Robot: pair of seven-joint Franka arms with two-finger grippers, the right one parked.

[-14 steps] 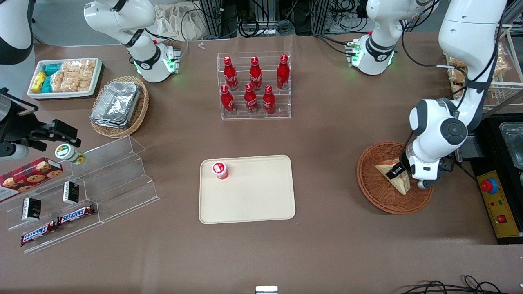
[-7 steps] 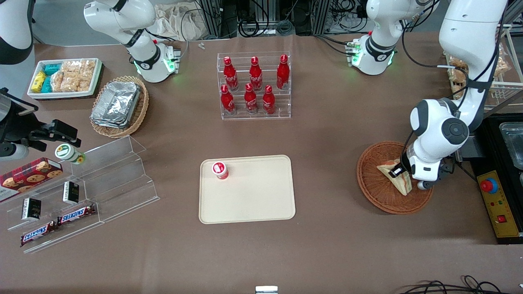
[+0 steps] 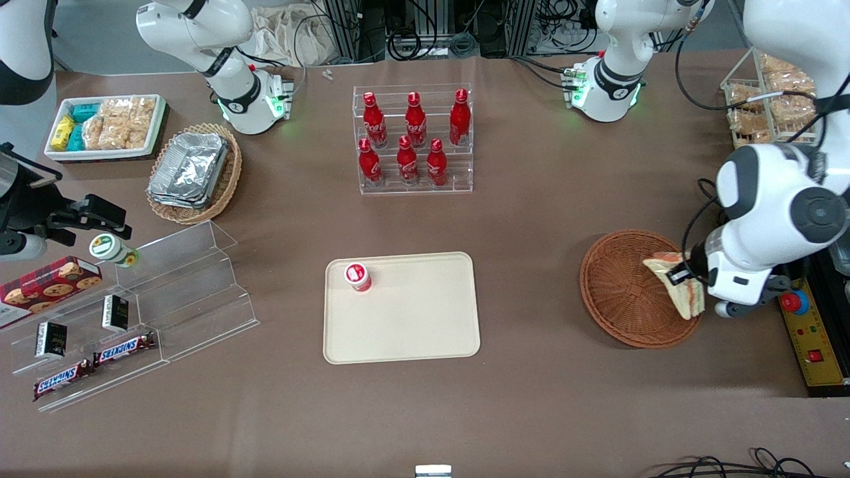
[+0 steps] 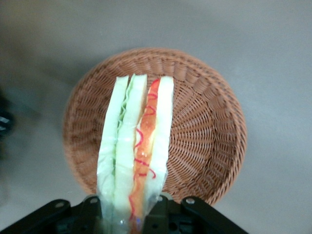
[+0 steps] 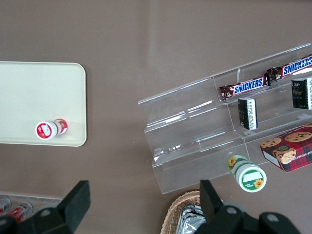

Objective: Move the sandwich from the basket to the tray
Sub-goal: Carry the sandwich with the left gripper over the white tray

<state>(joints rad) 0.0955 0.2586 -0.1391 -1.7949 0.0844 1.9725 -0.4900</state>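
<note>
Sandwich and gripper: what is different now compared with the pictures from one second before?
The gripper, shut on the sandwich, has lifted it off the basket floor and holds it above the basket at the working arm's end. The basket, the tray and the small red-lidded cup stayed put.

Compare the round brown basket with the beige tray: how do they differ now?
The basket is round, woven and reddish-brown; the tray is rectangular, smooth and beige. The basket lies bare, its sandwich held above it in the gripper; the tray carries a small red-capped bottle. Both are shallow.
</note>
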